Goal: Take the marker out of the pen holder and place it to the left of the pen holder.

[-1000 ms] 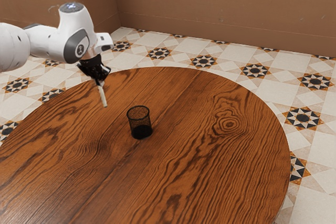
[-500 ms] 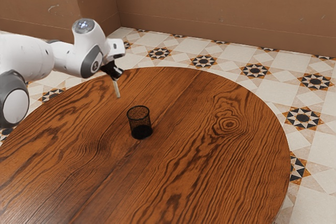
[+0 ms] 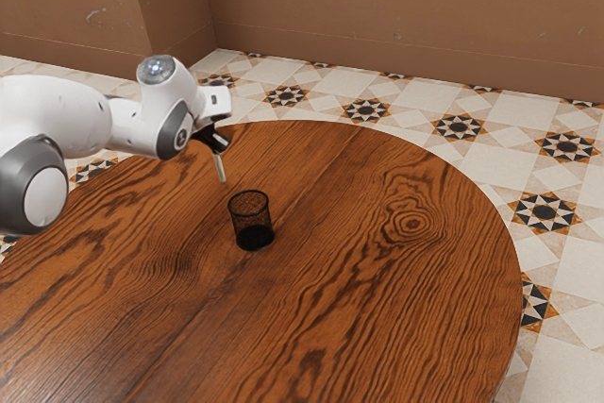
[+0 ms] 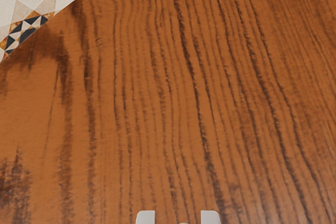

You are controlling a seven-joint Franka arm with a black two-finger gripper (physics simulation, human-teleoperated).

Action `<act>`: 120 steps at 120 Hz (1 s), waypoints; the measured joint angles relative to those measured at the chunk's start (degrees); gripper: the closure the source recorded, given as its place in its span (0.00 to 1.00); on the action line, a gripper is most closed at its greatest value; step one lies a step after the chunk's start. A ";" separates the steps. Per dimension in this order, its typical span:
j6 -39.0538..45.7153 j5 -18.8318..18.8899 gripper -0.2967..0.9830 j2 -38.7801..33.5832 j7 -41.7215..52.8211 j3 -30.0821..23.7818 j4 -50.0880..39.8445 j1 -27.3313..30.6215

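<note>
My gripper [image 3: 218, 145] is up near the far edge of the table, on the exterior view's left of the pen holder, shut on the pale marker [image 3: 222, 169]. The marker hangs down from it, slightly tilted and outside the holder. Whether its lower end touches the table cannot be told. The black mesh pen holder [image 3: 252, 222] stands upright on the table with no marker visible inside. In the wrist view, two pale fingertips of the gripper [image 4: 178, 217] stand at the lower edge, with a small bit of the marker [image 4: 183, 223] between them.
The round wooden table [image 3: 377, 280] extends widely around the holder, its striped grain also lying under my hand. Its curved far edge passes close behind the gripper. Patterned floor tiles [image 3: 460, 126] and a brown wall [image 3: 396, 16] lie beyond it.
My hand has moved toward the exterior view's right, carrying the marker closer to the pen holder, and dipped slightly over the last half second. The marker hangs more upright. The holder has not moved.
</note>
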 joint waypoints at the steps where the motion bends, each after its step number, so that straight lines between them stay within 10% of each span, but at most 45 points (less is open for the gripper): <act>1: 0.05 -0.05 0.81 -0.01 0.09 -0.07 -0.03 0.00; 30: 0.74 -1.59 0.44 -1.43 2.82 -0.57 -0.76 -0.59; 43: -0.75 -1.55 0.36 -17.85 3.66 -0.49 -13.07 -2.49; 67: -29.98 -1.16 0.28 -39.04 4.09 -0.31 -8.41 -6.60; 120: -61.51 4.99 0.24 -41.77 -1.45 -3.09 -3.60 -5.92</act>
